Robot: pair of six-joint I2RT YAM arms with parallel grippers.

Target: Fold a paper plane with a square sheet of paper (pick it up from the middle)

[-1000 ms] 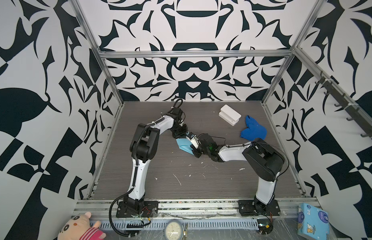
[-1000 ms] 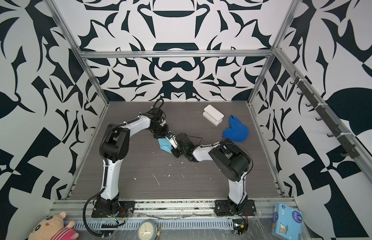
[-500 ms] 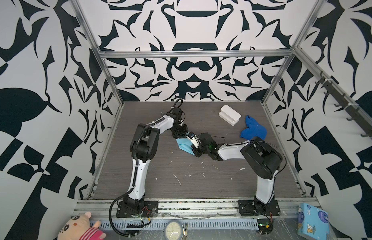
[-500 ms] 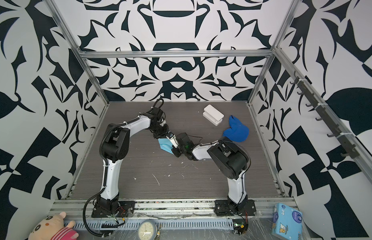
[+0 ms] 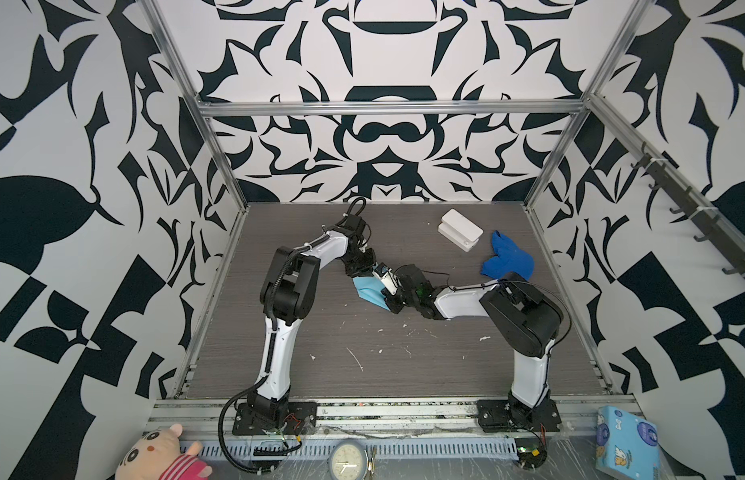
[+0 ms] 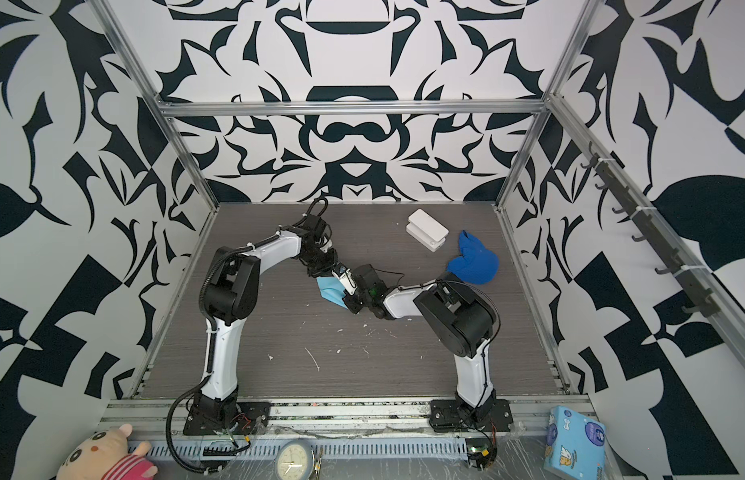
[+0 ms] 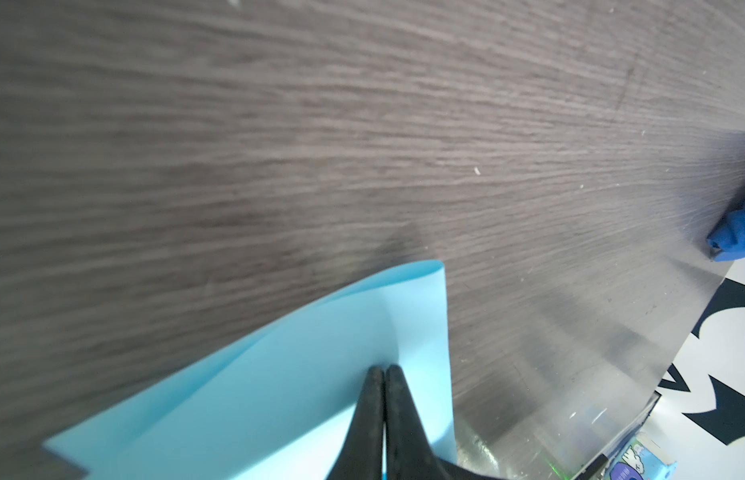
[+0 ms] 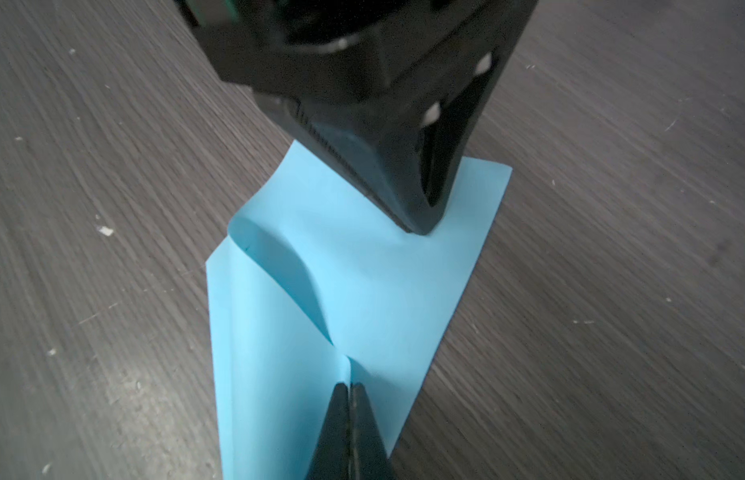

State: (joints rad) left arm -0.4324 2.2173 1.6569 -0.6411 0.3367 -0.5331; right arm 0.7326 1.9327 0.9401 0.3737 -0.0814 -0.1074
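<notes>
Pinching paper [image 5: 367,291] in the middle of the table [image 5: 362,365]; it is partly folded, with one flap curling up. We see the right gripper [image 8: 349,388] clamped tight on a raised crease. The left gripper [image 7: 381,374] is closed too, tips pressing on a flat part; we can't tell if it grips anything.

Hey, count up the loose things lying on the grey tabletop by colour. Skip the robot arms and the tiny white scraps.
Light blue: 1, the paper
Dark blue: 1, the cloth
White: 1, the box
Total: 3
</notes>
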